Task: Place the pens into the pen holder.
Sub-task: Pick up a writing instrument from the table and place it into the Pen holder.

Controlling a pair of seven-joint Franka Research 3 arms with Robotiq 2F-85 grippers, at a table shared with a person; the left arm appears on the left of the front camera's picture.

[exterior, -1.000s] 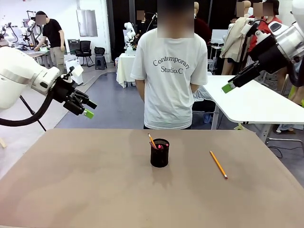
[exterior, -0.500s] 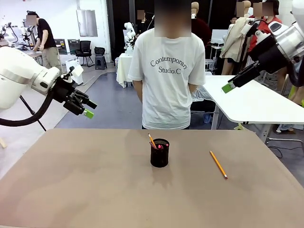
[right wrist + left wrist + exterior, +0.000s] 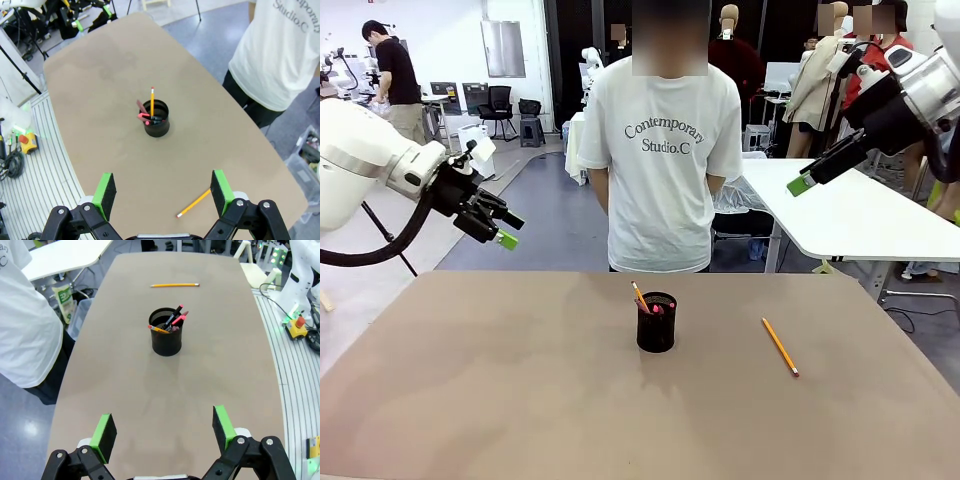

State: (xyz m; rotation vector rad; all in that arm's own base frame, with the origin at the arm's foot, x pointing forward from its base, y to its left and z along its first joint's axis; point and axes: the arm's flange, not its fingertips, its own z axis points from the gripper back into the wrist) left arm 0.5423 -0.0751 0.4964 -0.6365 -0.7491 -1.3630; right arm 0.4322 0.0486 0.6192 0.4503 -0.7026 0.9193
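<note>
Brown table, pen holder, shirt "Contemporary Studio.C"

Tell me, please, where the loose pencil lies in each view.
Front: pencil lies flat, right of the holder.
Left wrist: pencil near the top edge, beyond the holder.
Right wrist: pencil near the bottom, right of middle, below the holder.
Shared landmark: the holder.

We find the pen holder at the middle of the bench, pens standing in it. One pencil lies on the bench to its right; a person stands behind the far edge.
</note>
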